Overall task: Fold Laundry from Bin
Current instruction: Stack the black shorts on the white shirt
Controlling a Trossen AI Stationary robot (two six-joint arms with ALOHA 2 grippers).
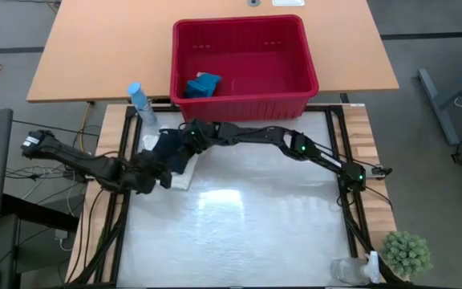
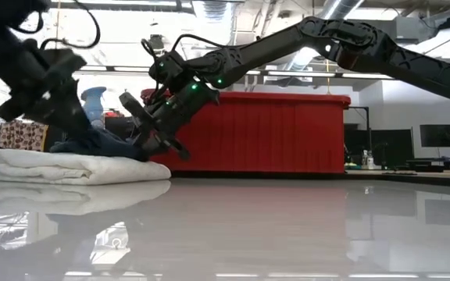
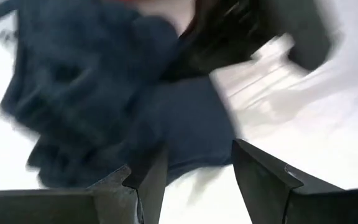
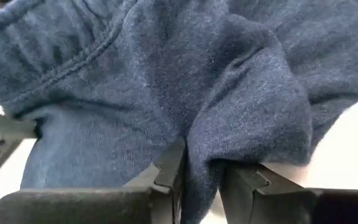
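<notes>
Now, my right claw (image 4: 199, 180): fingers pinching a fold of the dark navy cloth (image 4: 166, 93), which bulges up between them; on the high view it sits at the bench's left-rear part, just in front of the bin.
My left claw (image 3: 194, 180): fingers spread apart, nothing between them but the navy cloth's edge lying just ahead on the white surface; on the high view it (image 1: 160, 175) reaches in from the left side.
Navy cloth (image 1: 171, 148): bunched on top of the folded white cloth, between my two claws.
White cloth (image 2: 69, 168): folded flat in a low stack at the bench's left-rear.
Teal cloth (image 1: 203, 84): inside the bin, at its front-left corner.
Bin (image 1: 295, 48): red, standing behind the work surface; its front wall is just beside my right arm.
Bench (image 1: 247, 217): the glossy white surface lies bare over the centre, front and right.
Edges: a blue spray bottle (image 1: 140, 102) stands near the left-rear corner, just beside the bin; a small green plant (image 1: 406, 253) and a clear object sit at the front-right corner.
Only low view: the height of the white stack and the navy heap above it.
Only right wrist view: the pinch itself, with the cloth's stitched hem.
</notes>
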